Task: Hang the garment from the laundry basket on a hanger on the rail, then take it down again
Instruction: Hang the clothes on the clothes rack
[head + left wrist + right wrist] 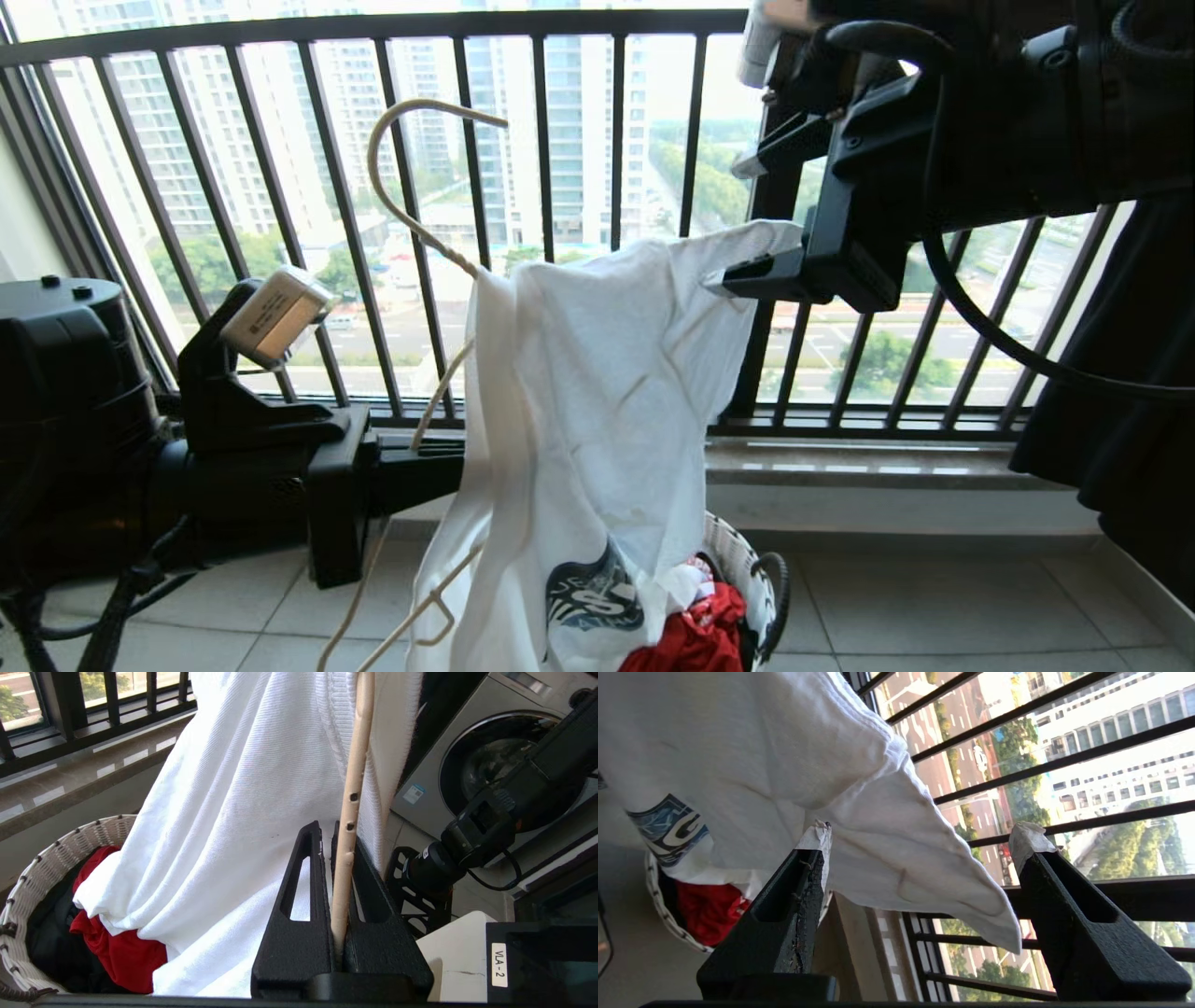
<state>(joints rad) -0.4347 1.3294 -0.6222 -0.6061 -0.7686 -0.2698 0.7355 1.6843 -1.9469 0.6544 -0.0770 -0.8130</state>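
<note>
The white T-shirt garment (597,411) with its dark blue logo (595,595) drapes over the cream hanger (403,201), whose hook points up. My left gripper (327,828), low on the left, is shut on the hanger's thin bar (355,765); in the head view its fingertips are hidden behind the cloth. My right gripper (922,835) is up at the right, open, with the garment's sleeve corner (952,896) lying loose between its spread fingers. The garment's hem reaches into the laundry basket (747,560). The rail is out of view.
A red cloth (695,635) lies in the basket. The black barred window railing (541,131) and its stone sill (887,467) run close behind. Dark cloth (1130,392) hangs at the far right. A washing machine (490,742) stands beside the right arm.
</note>
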